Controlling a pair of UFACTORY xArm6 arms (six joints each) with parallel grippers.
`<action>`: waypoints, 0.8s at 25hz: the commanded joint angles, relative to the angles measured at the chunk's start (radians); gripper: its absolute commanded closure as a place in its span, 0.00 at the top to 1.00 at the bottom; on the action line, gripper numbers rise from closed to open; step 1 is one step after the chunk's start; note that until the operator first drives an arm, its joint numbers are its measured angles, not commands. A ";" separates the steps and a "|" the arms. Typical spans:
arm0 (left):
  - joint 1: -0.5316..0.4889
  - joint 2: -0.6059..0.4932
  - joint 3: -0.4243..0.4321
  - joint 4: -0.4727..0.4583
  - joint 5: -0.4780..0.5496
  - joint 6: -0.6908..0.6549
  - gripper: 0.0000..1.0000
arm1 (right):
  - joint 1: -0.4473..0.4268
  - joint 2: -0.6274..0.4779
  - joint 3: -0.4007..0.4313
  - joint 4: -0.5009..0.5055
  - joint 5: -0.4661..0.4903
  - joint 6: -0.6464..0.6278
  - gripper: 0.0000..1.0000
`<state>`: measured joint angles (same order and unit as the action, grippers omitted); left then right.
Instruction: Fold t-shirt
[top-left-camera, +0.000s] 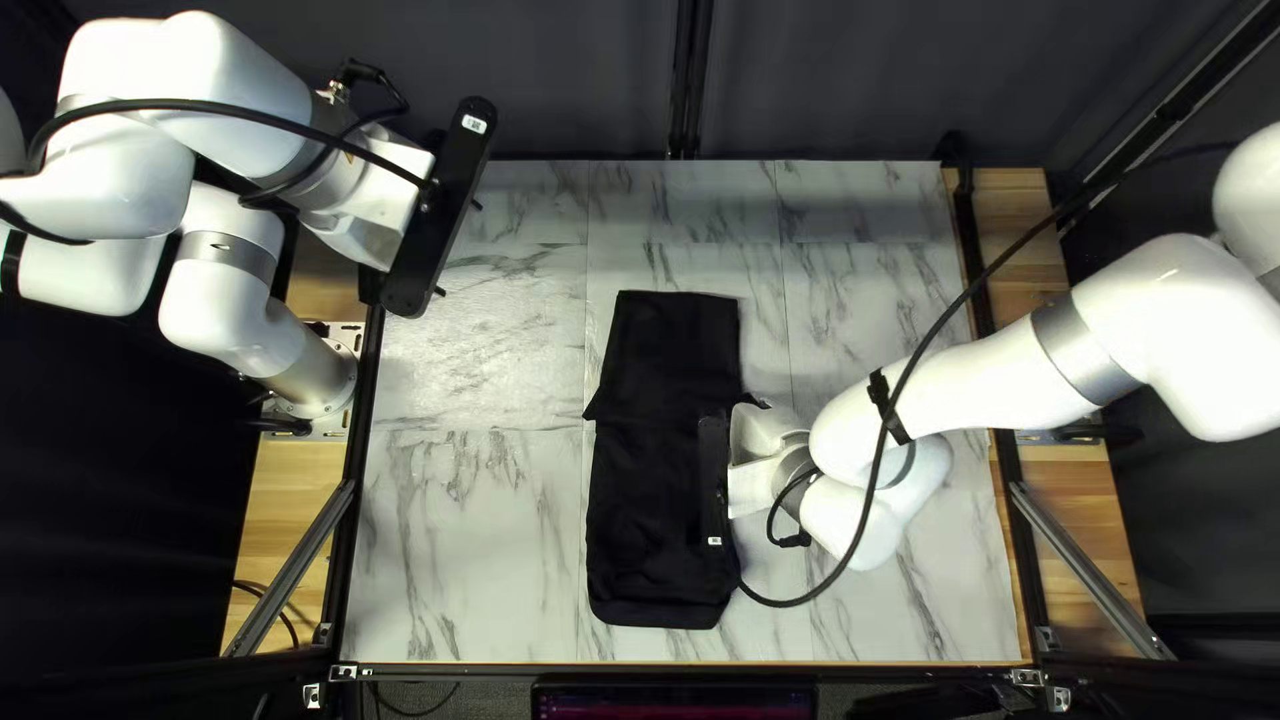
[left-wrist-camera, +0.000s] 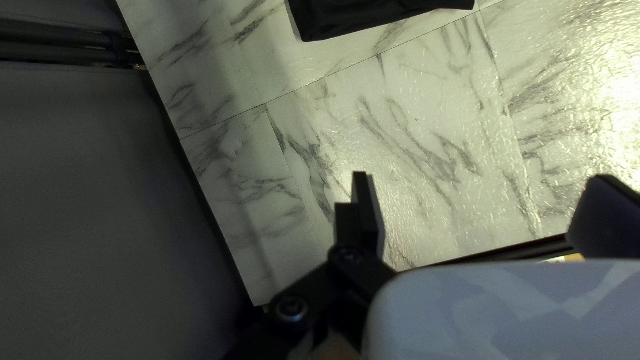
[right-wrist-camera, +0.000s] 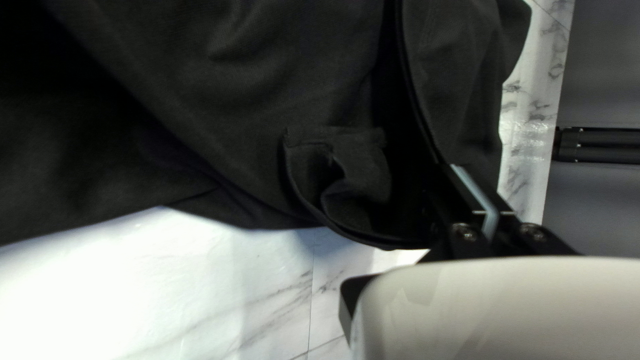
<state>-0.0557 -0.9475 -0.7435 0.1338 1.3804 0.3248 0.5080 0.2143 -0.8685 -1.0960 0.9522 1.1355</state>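
Right pincer (top-left-camera: 716, 480), clenched at the side of the black t-shirt (top-left-camera: 654, 554), any cloth between its tips impossible to tell; t-shirt beneath and beside it, laid long and narrow on the marbled table (top-left-camera: 467, 534); left pincer (top-left-camera: 460, 248) released, raised well apart from the t-shirt

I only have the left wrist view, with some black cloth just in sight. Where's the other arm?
Observer: The right arm reaches in from the right of the top left view, its end over the shirt.
Operator: How is the shirt lying?
Observer: As a long, narrow strip, running between the far and near sides of the table.
Operator: Is it smooth close up?
Observer: No, the right wrist view shows a small crumpled fold.
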 commanded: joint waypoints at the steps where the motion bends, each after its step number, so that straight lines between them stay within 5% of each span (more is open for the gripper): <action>1: 0.000 0.000 0.000 0.000 0.000 0.000 1.00 | 0.040 -0.014 0.018 0.005 0.035 0.081 0.00; 13: 0.000 0.000 0.000 0.000 0.000 0.000 1.00 | 0.082 0.025 0.018 0.032 0.069 0.210 0.04; 14: 0.000 0.000 0.000 0.000 0.000 0.000 1.00 | 0.081 0.024 0.016 0.032 0.071 0.207 0.99; 20: 0.000 0.000 0.000 0.000 0.000 0.000 1.00 | 0.083 0.020 -0.011 0.025 0.088 0.157 1.00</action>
<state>-0.0557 -0.9475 -0.7435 0.1338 1.3804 0.3248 0.5896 0.2386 -0.8702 -1.0661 1.0329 1.3122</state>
